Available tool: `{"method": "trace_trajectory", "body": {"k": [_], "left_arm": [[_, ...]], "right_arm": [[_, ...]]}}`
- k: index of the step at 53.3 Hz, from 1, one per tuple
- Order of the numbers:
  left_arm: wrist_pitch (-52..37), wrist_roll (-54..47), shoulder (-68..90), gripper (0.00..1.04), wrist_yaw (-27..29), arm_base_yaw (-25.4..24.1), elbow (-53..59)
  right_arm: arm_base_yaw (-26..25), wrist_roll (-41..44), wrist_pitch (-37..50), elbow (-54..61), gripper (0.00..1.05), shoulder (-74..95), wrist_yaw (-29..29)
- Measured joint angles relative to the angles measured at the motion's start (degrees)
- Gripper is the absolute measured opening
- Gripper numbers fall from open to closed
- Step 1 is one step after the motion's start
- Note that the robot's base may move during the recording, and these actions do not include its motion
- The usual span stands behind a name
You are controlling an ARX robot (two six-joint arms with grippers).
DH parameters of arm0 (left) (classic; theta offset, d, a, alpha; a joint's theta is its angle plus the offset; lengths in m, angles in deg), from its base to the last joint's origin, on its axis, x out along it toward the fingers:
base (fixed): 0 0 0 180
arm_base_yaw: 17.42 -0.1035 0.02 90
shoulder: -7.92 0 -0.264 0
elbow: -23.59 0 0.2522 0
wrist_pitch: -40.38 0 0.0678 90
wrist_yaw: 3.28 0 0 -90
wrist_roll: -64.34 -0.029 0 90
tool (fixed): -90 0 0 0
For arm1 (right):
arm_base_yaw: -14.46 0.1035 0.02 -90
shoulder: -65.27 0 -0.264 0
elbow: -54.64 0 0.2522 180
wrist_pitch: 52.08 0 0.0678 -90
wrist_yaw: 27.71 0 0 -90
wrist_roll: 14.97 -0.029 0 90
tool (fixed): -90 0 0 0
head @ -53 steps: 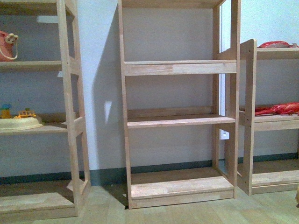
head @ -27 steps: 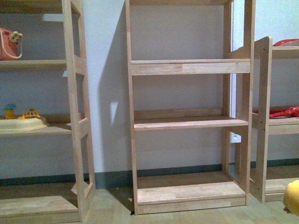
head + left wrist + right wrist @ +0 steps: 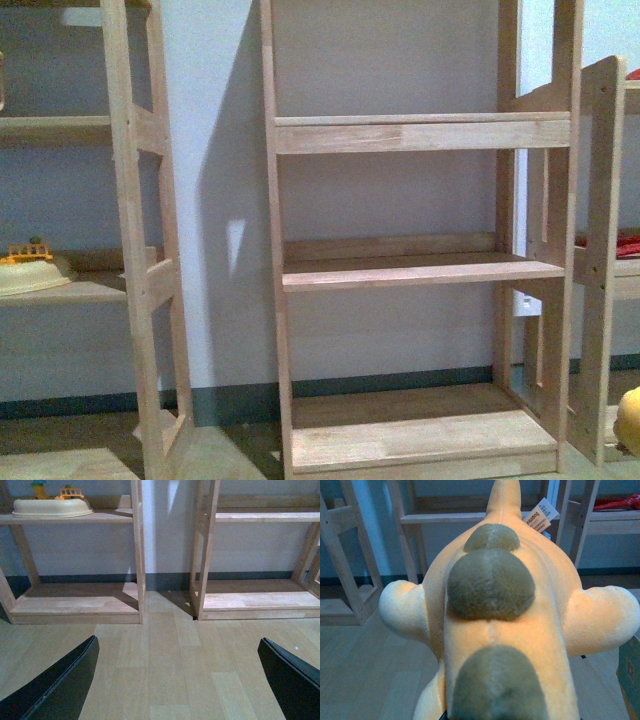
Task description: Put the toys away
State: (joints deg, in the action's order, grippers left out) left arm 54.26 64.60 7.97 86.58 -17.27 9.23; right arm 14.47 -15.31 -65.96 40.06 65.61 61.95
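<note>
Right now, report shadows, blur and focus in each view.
Front view: soft; the middle shelf unit casts a dark shadow on the wall. Left wrist view: evenly lit, fairly sharp. Right wrist view: the plush toy fills the frame; shelves behind look soft.

Plush toy (image 3: 631, 421) — a mere yellow sliver at the front view's right edge

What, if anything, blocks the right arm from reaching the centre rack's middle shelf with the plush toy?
Likely nothing, so probably yes. The middle shelf looks bare and open-fronted, and only bare floor lies between it and the plush toy the right arm carries. Range can't be judged.
</note>
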Motion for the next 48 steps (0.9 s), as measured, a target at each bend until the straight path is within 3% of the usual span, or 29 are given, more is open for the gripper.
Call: {"method": "trace_trajectory", "body": {"k": [48], "left_arm": [[0.00,0.00,-0.02,0.98,0.13,-0.04,0.00]], "right_arm": [[0.07,0.02,0.00,0.00,0.07,0.00,0.33]]}}
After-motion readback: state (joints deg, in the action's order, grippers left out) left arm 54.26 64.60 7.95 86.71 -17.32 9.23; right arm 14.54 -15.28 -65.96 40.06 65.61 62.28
